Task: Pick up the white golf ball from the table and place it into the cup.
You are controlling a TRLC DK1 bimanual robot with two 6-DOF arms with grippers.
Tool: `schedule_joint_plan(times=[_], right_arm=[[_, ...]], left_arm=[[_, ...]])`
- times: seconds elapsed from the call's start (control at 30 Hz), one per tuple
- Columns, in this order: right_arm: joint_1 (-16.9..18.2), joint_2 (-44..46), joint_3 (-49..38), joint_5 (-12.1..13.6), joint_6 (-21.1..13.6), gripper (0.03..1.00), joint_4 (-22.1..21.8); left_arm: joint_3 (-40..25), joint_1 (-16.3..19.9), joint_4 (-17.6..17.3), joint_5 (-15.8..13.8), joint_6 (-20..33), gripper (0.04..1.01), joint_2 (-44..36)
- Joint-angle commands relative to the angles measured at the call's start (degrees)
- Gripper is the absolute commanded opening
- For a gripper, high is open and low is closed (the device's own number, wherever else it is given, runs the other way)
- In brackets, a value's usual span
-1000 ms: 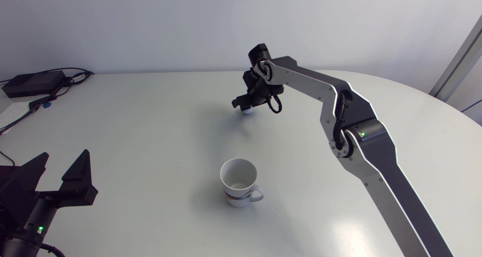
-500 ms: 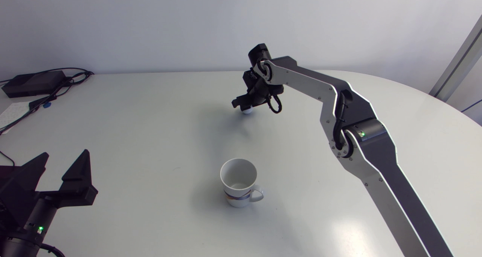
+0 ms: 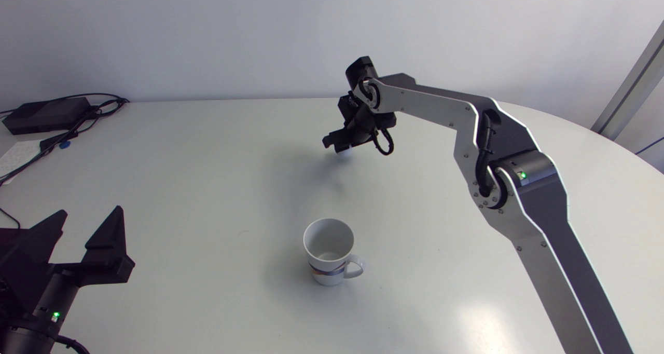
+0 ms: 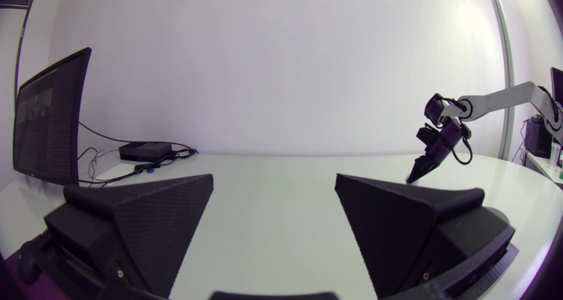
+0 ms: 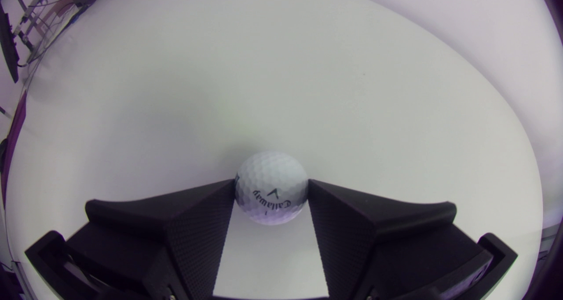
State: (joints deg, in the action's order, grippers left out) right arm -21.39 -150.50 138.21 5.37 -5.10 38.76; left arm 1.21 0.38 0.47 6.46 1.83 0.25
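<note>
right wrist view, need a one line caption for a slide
The right gripper shut on the white golf ball, one finger each side, over the table.

Even, diffuse light from overhead keeps the white table point(image 3: 207, 151) bright and its shadows faint. One soft grey smudge lies between the cup point(image 3: 329, 250) and the right gripper point(image 3: 339, 147), a paler one hugs the cup's left flank, and a broad patch of glare whitens the tabletop to the cup's right, nearer the camera. In the right wrist view the golf ball point(image 5: 271, 187) is lit on its upper half and shaded beneath, with a dim shadow just beyond it, and both wrist views bow the table's edge strongly.
</note>
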Motion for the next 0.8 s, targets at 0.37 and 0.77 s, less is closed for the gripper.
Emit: schedule_joint_plan(times=[0.37,0.77], right_arm=[[-0.2,14.3,-9.6,-1.5,1.1,0.459,-3.1],[-2.1,31.2,-24.6,-2.6,1.1,0.459,-6.2]], left_arm=[[-1.3,0.4,0.8,0.1,-0.8,0.993,-1.0],[-1.3,0.4,0.8,0.1,-0.8,0.993,-1.0]])
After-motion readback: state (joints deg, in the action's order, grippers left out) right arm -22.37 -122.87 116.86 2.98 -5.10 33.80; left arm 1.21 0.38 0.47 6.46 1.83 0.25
